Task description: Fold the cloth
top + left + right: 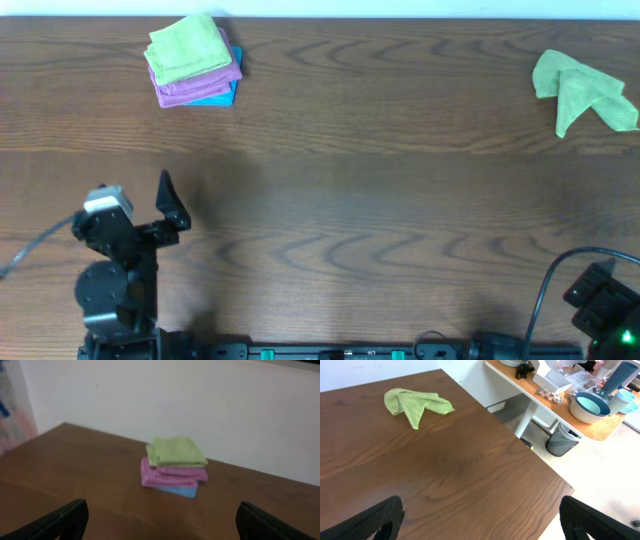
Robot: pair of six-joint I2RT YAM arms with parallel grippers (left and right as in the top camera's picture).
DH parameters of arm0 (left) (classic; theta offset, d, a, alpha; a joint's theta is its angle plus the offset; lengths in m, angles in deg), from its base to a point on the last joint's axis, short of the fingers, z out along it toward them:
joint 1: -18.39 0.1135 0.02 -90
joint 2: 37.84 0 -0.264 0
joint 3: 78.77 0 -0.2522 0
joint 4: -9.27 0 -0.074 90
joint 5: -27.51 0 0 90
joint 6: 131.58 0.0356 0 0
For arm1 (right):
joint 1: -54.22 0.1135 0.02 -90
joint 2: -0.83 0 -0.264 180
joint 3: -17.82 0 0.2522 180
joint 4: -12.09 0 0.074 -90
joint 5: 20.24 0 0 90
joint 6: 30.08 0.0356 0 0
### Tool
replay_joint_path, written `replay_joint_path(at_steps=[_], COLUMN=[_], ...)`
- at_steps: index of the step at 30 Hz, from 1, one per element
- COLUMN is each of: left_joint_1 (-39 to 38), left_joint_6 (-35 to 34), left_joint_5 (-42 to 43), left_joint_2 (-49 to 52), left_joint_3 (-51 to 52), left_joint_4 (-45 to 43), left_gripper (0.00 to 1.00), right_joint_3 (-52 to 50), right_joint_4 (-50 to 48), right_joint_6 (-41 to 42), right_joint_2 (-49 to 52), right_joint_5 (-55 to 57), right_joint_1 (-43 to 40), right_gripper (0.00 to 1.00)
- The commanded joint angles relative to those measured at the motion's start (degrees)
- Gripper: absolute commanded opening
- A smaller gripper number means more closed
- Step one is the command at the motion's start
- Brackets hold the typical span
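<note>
The right gripper has its two dark fingers spread wide at the bottom corners of its wrist view, with nothing but bare wood between them. The left gripper is also spread wide and empty. Its fingers frame a stack of folded cloths, which has a neat lime-green one on top, purple below it and blue at the bottom.

The cloth to be folded lies ahead of the right fingers and to their left, well apart from them, crumpled into a lobed heap. From overhead the cloth sits in the far right part of the table. Its longer run slants from upper left to lower right, and a tail hangs toward the near side.

The right arm, low at the near right corner, is much the nearer. The left gripper stands at the near left, across the whole width of the table from the cloth.

The right wrist view shows the table's right edge running diagonally just beyond the cloth, with floor, a bin and a cluttered side desk past it. Judging from this, a reach should come forward and keep inboard of that edge. The broad middle of the table is bare wood, so there is room to drag the cloth inward and flatten it where both arms can meet it.
</note>
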Motion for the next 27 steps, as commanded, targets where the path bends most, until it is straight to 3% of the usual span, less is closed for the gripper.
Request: replay_joint_path(at_steps=[1,11,19,27], left_joint_1=[0.1,0.0,0.1,0.1], left_joint_6=[-4.7,-8.7,5.8,4.1], left_joint_5=[-3.0,-6.1,0.3,1.7], left_joint_2=[-3.8,-6.9,-8.1,-9.1], left_joint_3=[3.5,8.8,9.9,14.8], left_joint_4=[-0.6,-1.5,-0.8,-3.5], left_gripper=[0.95,0.95,0.95,0.95], right_joint_3=[-0.1,-0.1,-0.1,-0.1], right_joint_4=[0.0,0.0,0.0,0.0], right_joint_6=[0.7,0.7,0.7,0.7], right_joint_2=[-0.3,-0.3,-0.3,-0.3], right_joint_5=[0.8,0.8,0.8,0.8], right_joint_1=[0.0,0.0,0.0,0.0], right_gripper=[0.99,0.99,0.99,0.99])
